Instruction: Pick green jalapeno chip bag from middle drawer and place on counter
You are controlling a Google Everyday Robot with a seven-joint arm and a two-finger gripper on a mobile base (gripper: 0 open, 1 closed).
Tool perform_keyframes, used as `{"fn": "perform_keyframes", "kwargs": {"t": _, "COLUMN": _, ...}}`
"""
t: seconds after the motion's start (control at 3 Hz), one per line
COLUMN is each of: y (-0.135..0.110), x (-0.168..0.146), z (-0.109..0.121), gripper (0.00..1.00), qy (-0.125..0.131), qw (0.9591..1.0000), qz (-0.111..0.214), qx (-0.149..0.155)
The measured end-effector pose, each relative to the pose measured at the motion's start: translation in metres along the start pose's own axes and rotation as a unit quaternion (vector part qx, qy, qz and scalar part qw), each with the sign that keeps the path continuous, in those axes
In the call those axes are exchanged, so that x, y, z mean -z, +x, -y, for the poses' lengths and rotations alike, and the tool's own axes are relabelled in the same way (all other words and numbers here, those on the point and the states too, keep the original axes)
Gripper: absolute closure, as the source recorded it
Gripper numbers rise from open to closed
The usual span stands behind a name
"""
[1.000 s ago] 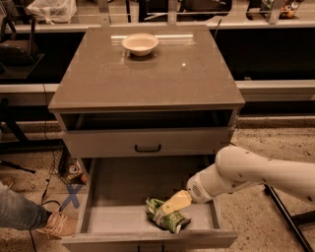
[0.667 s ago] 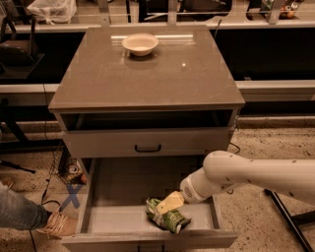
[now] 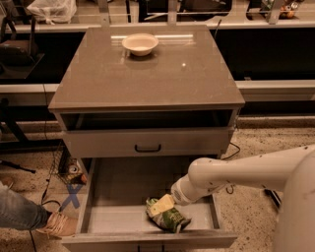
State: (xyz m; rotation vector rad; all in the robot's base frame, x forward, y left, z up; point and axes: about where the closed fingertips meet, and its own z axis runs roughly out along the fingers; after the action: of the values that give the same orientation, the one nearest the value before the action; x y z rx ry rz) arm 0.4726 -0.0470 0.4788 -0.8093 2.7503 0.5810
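A speckled stone floor (image 3: 266, 147) and a dim row of dark benches are shown behind a grey cabinet, which is viewed from above and in front. A white bowl (image 3: 140, 43) is set near the far edge of the counter (image 3: 162, 83), whose glossy grey-brown top is marked by two small light reflections. Beneath the counter an open slot (image 3: 147, 119) is seen, and under it a closed drawer front with a curved black handle (image 3: 147, 147). The middle drawer (image 3: 118, 216) is pulled out toward the camera. A blue cross of tape (image 3: 73, 196) is marked on the floor to its left, and a person's jeans leg and tan shoe (image 3: 56, 224) are placed just beside the drawer's left front corner. A pale plastic sack (image 3: 51, 9) is seen at the top left.

The green jalapeno chip bag (image 3: 170, 220) is laid crumpled on the drawer floor, right of centre and near the front wall. No print on it can be read.

The white arm (image 3: 236, 172) is brought in from the right edge and angled down and leftward over the drawer's right wall. The gripper (image 3: 161, 204) is held inside the drawer, its pale end set against the upper left of the bag. Whether it is open or closed, or has hold of the bag, cannot be told
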Motion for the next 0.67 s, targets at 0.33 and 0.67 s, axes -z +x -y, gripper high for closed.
{"fn": "perform_keyframes", "kwargs": {"t": 0.33, "y": 0.006, "x": -0.020, "z": 0.011, "gripper": 0.00, "qy": 0.000, "qw": 0.9999, "qz": -0.006, "qx": -0.016}}
{"fn": "perform_keyframes", "kwargs": {"t": 0.67, "y": 0.017, "x": -0.036, "z": 0.022, "gripper": 0.00, "qy": -0.002, "qw": 0.9993, "qz": -0.015, "qx": -0.034}}
